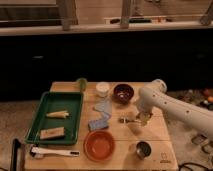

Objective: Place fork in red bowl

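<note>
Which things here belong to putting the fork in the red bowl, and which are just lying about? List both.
For the job:
fork, right of the table's centre
red bowl, at the front
gripper, still above the fork's right end

Lying about:
green tray
maroon bowl
metal cup
white cup
white-handled utensil
blue sponge
</note>
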Action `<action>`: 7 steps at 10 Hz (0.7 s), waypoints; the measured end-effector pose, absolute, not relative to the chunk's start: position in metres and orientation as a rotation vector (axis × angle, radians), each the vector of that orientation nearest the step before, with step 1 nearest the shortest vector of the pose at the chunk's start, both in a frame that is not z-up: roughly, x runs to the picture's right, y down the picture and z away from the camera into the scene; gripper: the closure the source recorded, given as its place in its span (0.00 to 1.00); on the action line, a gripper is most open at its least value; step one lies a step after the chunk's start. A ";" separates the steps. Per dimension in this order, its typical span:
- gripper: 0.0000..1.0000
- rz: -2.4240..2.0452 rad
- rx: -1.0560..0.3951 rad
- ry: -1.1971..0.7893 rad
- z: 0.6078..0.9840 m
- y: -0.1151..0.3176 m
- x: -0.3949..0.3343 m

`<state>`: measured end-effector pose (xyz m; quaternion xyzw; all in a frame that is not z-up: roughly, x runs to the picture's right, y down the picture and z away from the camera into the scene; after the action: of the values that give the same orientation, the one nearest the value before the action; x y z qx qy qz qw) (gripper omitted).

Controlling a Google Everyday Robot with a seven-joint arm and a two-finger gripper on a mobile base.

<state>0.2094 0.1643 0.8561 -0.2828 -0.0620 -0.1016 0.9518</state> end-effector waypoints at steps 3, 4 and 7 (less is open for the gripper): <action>0.49 -0.178 -0.608 -0.139 0.872 0.182 0.207; 0.59 -0.176 -0.616 -0.144 0.875 0.187 0.204; 0.87 -0.181 -0.619 -0.156 0.876 0.192 0.195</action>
<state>0.1950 0.1919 0.8760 -0.3041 -0.0765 -0.0889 0.9454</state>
